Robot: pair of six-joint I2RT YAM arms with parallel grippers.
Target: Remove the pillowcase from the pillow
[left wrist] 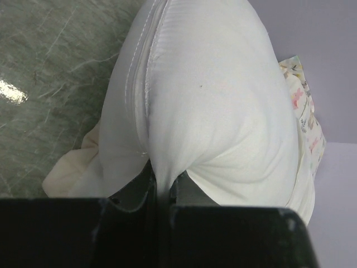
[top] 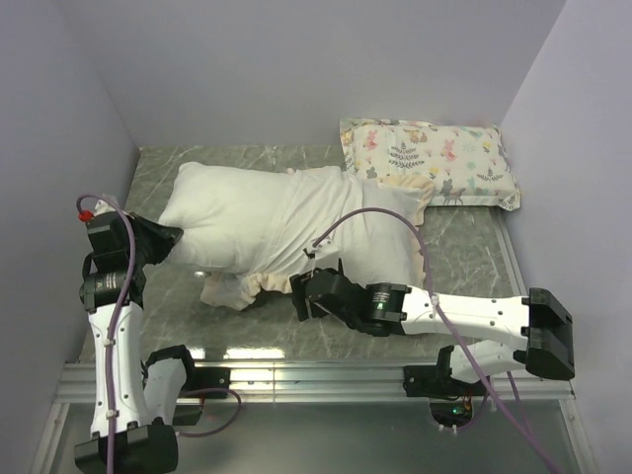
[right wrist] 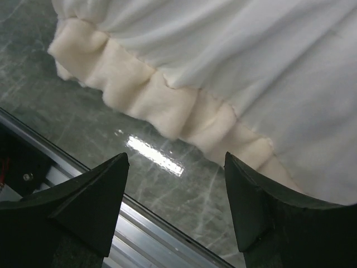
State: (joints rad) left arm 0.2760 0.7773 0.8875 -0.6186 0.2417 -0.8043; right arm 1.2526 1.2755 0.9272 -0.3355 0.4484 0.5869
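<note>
At the centre of the table lies the pillowcase, turned with its white inner face outward. No dark outer face is visible. It covers the right-hand portion of the pillow. The pillow's plump left end projects bare from it. The cream frill is bunched along the near edge, resting on the table surface, and a second run of frill shows at the far right corner.

The left gripper is at the pillow's left end. In the left wrist view its jaws are closed tight, with a fold of the white pillow fabric pinched between them. A stitched seam runs up the pillow directly above the pinch.

The right gripper sits low at the near edge of the pillowcase, just beside the frill. In the right wrist view its fingers are spread wide with nothing between them. The frill lies ahead of the fingertips, apart from them.

A printed pillow lies at the far right corner, touching the pillowcase. An aluminium rail borders the near table edge.
</note>
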